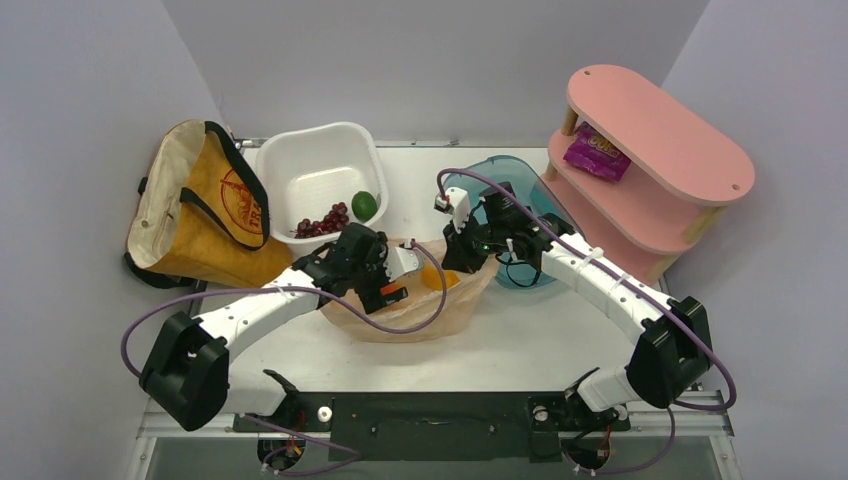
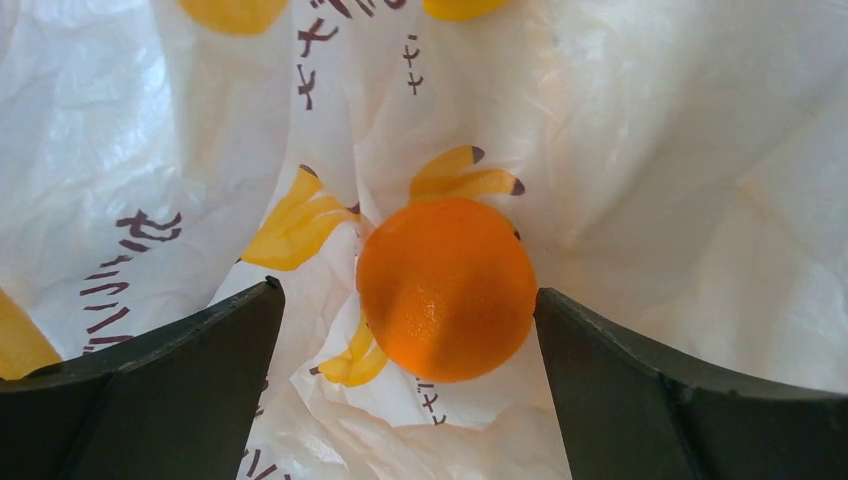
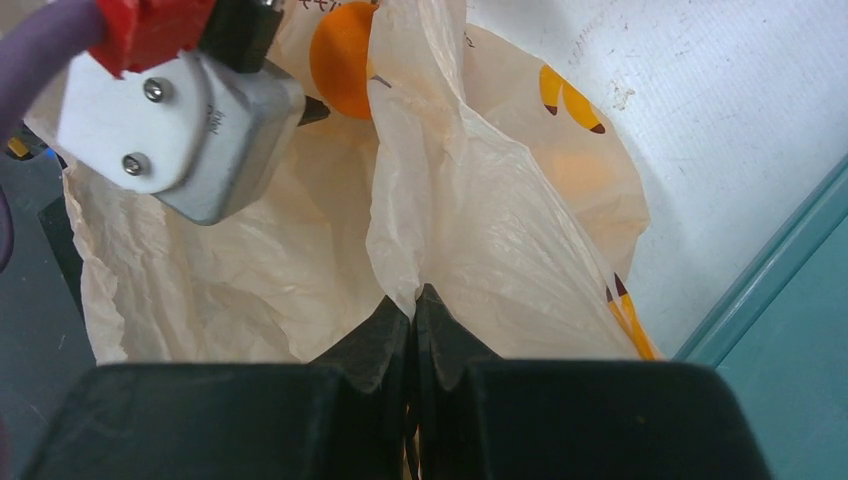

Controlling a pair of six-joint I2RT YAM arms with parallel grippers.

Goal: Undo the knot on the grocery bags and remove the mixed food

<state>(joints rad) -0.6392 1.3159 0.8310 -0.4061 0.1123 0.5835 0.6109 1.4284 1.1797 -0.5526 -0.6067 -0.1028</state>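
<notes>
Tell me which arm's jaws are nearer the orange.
Left. The left jaws, open, flank the orange inside the bag; the right jaws pinch the bag's rim, farther off.

Plain grey walls [image 1: 430, 60] enclose a white table [image 1: 560, 345], with a pink two-tier shelf [image 1: 660, 125] at right.

The bag [image 2: 640, 150] is translucent peach, printed with yellow, dark-tipped bananas and maroon lettering; the orange [image 2: 446, 288] inside is bright orange. Left of the bag, the tote [image 1: 215, 222] is mustard with black straps and a red logo. Behind the bag, a white tub [image 1: 315, 135] holds dark red grapes [image 1: 322, 222] and a green fruit [image 1: 365, 205].
</notes>
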